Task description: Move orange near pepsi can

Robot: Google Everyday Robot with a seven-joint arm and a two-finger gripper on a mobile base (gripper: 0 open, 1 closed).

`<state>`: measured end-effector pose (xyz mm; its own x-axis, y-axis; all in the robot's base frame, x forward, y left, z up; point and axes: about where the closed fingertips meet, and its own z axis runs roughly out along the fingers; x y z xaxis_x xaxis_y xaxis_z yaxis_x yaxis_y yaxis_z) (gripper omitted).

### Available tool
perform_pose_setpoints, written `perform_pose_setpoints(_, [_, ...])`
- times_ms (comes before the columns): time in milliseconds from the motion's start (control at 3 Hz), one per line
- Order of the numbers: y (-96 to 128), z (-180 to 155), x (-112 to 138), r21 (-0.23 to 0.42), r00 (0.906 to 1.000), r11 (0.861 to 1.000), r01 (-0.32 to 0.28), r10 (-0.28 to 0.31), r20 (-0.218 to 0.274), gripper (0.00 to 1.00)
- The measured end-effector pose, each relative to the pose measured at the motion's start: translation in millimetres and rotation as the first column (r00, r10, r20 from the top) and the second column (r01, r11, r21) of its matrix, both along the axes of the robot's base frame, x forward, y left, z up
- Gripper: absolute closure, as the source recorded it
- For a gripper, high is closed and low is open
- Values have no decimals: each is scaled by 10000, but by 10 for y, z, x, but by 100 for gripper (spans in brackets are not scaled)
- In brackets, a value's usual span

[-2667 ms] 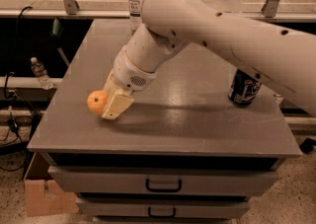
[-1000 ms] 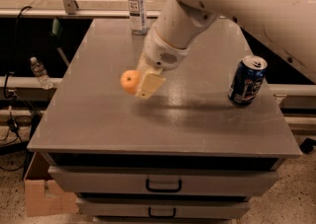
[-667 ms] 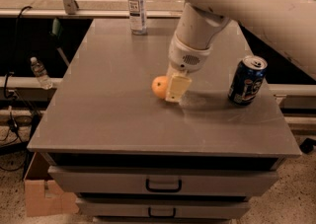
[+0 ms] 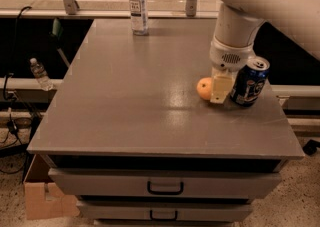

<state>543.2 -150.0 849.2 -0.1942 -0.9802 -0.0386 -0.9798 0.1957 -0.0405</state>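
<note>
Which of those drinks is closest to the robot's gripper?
The dark blue pepsi can, right beside the gripper; the clear water bottle stands far away at the back.

Bright orange (image 4: pixel 203 88) at the end effector (image 4: pixel 218 91), beside upright pepsi can (image 4: pixel 249 82).

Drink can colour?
Dark blue can, silver top; camera view. End effector between it and orange.

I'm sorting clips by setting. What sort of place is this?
Probably a lab or workshop: a grey cabinet with drawers, loose cables and a cardboard box on the floor. The gripper holds an orange beside a can on top.
</note>
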Motion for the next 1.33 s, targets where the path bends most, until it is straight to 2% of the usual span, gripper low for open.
perform_pose_setpoints(333, [-300, 210, -22, -585, 9980, 9968, 536, -514, 378, 100])
perform_pose_setpoints(667, [-482, 421, -4, -950, 9939, 9920, 828, -753, 800, 100])
perform_pose_setpoints(1333, [-446, 335, 13, -584, 9947, 9952, 780, -738, 711, 100])
